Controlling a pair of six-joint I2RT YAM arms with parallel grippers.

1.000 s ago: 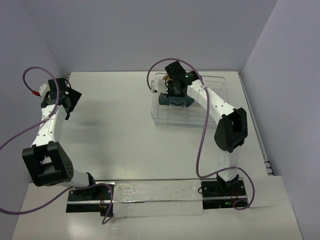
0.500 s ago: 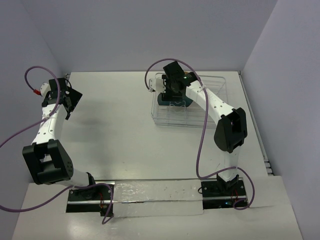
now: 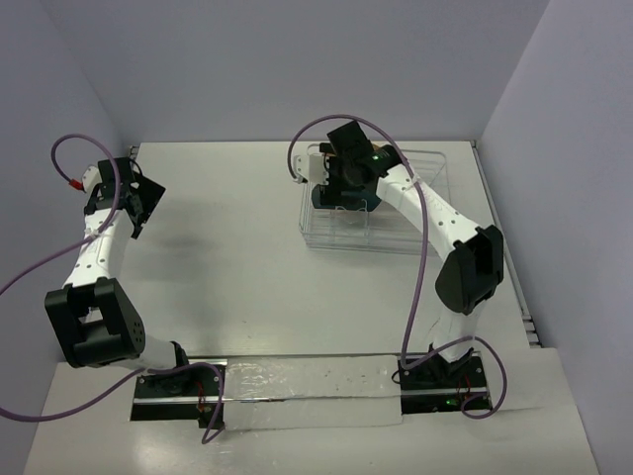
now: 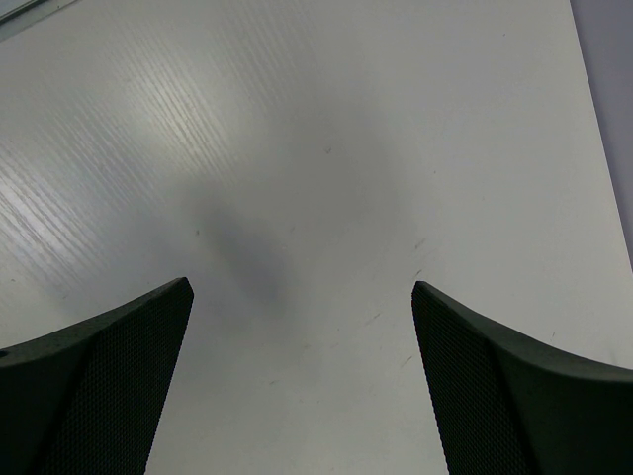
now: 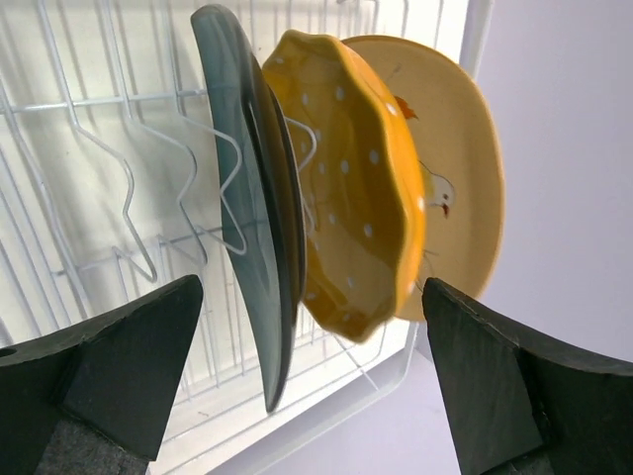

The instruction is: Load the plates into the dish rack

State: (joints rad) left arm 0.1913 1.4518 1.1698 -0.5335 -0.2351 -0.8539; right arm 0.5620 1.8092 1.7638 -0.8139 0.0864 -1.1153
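Top view, dish rack [image 3: 341, 233]: a white wire rack on the far right part of the white table [image 3: 237, 257].
Top view, right gripper [image 3: 331, 185]: I reach over the rack's far left end; my own wrist hides most of the plates from here.
Top view, left gripper [image 3: 132, 223]: I hold it at the table's far left edge, well apart from the rack.
Top view, around: one purple cable [image 3: 410, 297] loops along each arm.
Left wrist, left gripper [image 4: 300, 287]: my fingers are spread wide with nothing between them, over bare table [image 4: 297, 119].
Right wrist, plates: three, all standing on edge in the rack [image 5: 478, 30], side by side among the upright wire dividers.
Right wrist, teal plate [image 5: 242, 198]: plain dark, on the left of the three.
Right wrist, yellow-orange plate [image 5: 361, 198]: scalloped rim, white dots, in the middle and leaning close to the teal one.
Right wrist, cream plate [image 5: 465, 178]: small reddish and dark marks, on the right, by the rack's rim.
Right wrist, right gripper [image 5: 312, 285]: my fingers [image 5: 109, 366] are spread wide and grip nothing; the plates sit beyond the tips.
Right wrist, dividers: several wire slots left of the teal plate hold no plate.
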